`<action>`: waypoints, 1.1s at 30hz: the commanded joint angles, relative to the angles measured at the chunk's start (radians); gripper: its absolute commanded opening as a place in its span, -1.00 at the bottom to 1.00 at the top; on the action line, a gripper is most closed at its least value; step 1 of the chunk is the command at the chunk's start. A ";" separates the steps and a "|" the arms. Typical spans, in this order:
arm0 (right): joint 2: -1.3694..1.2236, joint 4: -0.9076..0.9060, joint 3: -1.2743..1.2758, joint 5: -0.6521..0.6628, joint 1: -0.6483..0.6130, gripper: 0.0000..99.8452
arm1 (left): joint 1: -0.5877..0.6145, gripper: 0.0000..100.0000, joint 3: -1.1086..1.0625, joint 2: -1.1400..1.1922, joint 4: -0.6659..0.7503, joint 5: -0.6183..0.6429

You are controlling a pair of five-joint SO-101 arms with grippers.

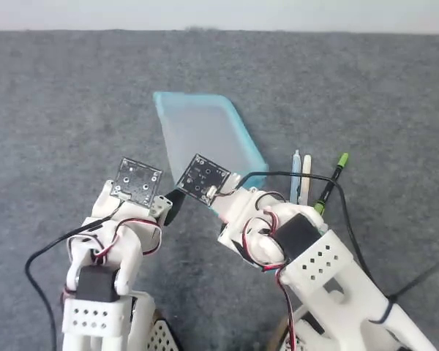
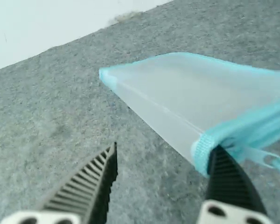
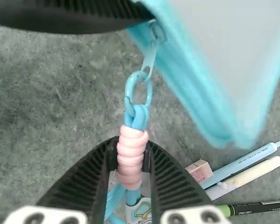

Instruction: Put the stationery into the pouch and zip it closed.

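The right gripper [image 3: 130, 142] is clamping its ribbed black fingers narrowly on a pink coil [image 3: 130, 156], a stack of soft rings threaded on a blue cord. The cord is knotted to a blue plastic ring [image 3: 138, 93], which is hanging from the slider [image 3: 152, 35] at the near end of the zip.

The left gripper [image 2: 166, 149] is standing wide open. One finger [image 2: 228, 179] is touching the near corner of the pouch [image 2: 191, 98], and the other is apart from it over the mat [image 1: 73, 110].

The pouch is a flat, frosted translucent sleeve with rounded corners and woven turquoise edging. Its long axis is running away from the arms, with the far end leaning towards the left arm's side. The zip edge is facing the arms.

A blue pen [image 3: 245, 161], a cream pen [image 3: 254, 169] and a black pen [image 1: 328, 189] with a green cap are lying side by side just beyond the right gripper. They are at an angle to the pouch. A small eraser [image 3: 198, 170] is lying at their near ends. The grey mat is showing a coarse, felt-like texture.
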State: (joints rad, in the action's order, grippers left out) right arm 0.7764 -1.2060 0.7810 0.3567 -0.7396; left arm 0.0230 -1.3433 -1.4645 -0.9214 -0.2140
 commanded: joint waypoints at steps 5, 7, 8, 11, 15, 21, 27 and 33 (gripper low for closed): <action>0.045 -0.019 -0.015 0.034 0.101 -0.99 | 0.061 -0.42 0.010 -0.012 0.051 0.020; 0.064 -0.030 -0.026 0.057 0.150 -0.99 | 0.089 -0.41 0.010 -0.012 0.064 0.020; 0.077 -0.042 -0.034 0.061 0.170 -0.99 | 0.094 -0.41 0.010 -0.012 0.066 0.020; 0.137 -0.065 -0.044 0.069 0.202 -0.99 | 0.091 -0.41 0.010 -0.012 0.066 0.021; 0.182 -0.068 -0.038 0.060 0.171 -0.99 | 0.087 -0.41 0.008 -0.012 0.066 0.021; 0.188 -0.045 -0.064 -0.003 0.099 -0.99 | 0.015 -0.41 -0.008 -0.012 0.063 0.021; 0.183 -0.044 -0.107 -0.005 0.096 -0.99 | -0.014 -0.41 0.019 -0.020 -0.003 0.018; 0.183 -0.036 -0.147 -0.034 0.096 -0.99 | -0.106 -0.41 0.087 -0.020 -0.117 0.021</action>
State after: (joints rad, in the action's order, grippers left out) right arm 0.9329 -1.2658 0.7058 0.3460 -0.6291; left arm -0.0629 -1.3203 -1.4676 -1.0257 -0.2064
